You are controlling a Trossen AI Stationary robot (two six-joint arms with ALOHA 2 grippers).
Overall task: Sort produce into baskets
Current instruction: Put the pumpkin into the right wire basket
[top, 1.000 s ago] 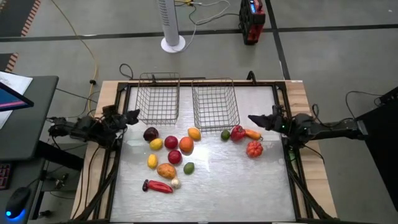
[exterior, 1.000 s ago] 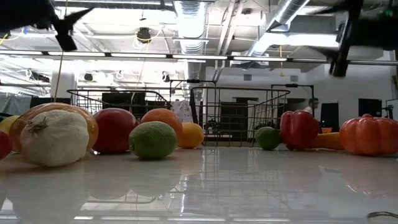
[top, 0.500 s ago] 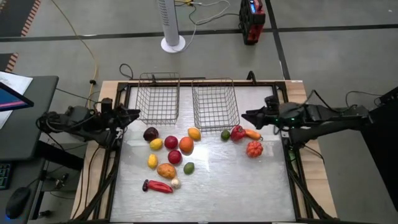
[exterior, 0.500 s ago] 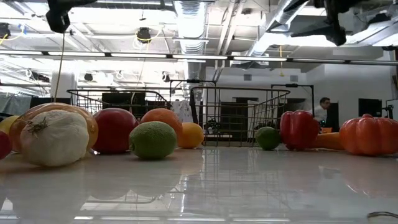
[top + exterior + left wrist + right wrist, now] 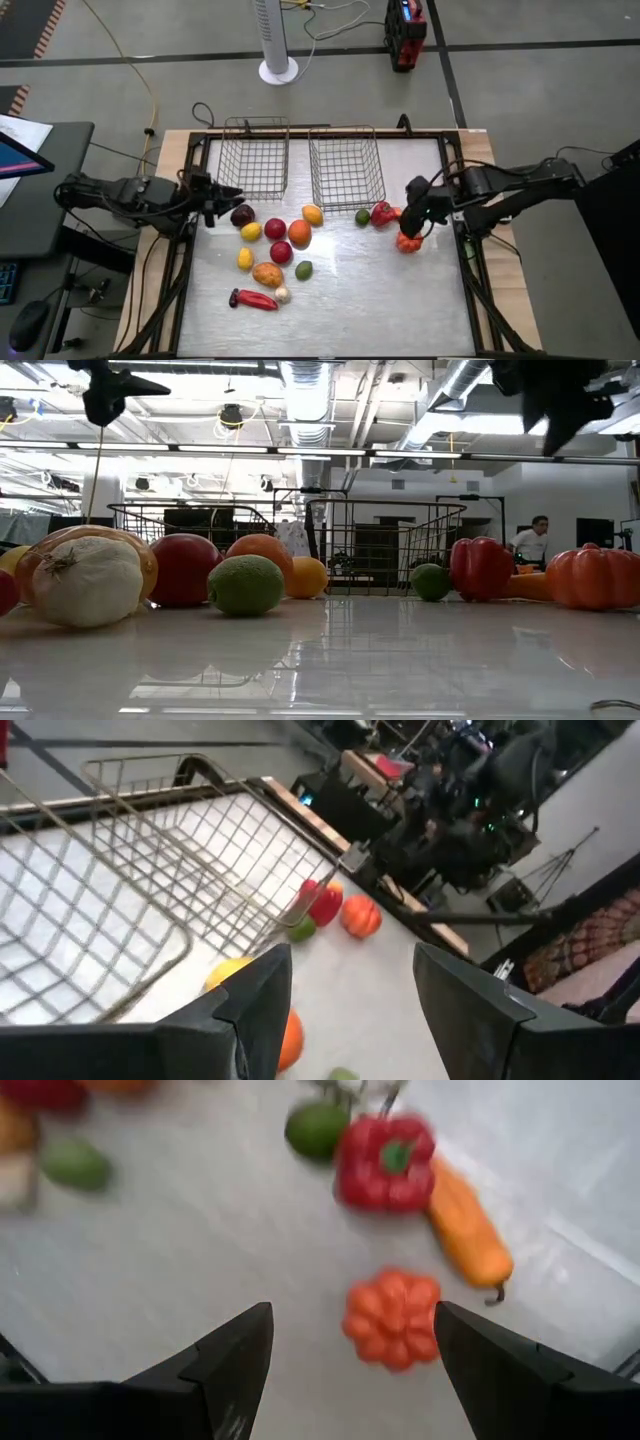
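The produce lies loose on the table (image 5: pixel 370 290): a main cluster in front of the left basket (image 5: pixel 255 157), and a red pepper (image 5: pixel 381 213), carrot (image 5: pixel 405 214), lime (image 5: pixel 362 217) and orange pumpkin (image 5: pixel 408 240) before the right basket (image 5: pixel 346 167). Both baskets hold nothing. The right gripper (image 5: pixel 345 1345) hangs above the pumpkin, fingers spread, gripping nothing. The left gripper (image 5: pixel 222 194) hovers beside the dark purple round (image 5: pixel 241 214), fingers apart, also without a load.

Glossy white table (image 5: pixel 330 660); wire-mesh metal baskets (image 5: pixel 346 160); glossy produce (image 5: pixel 245 585).
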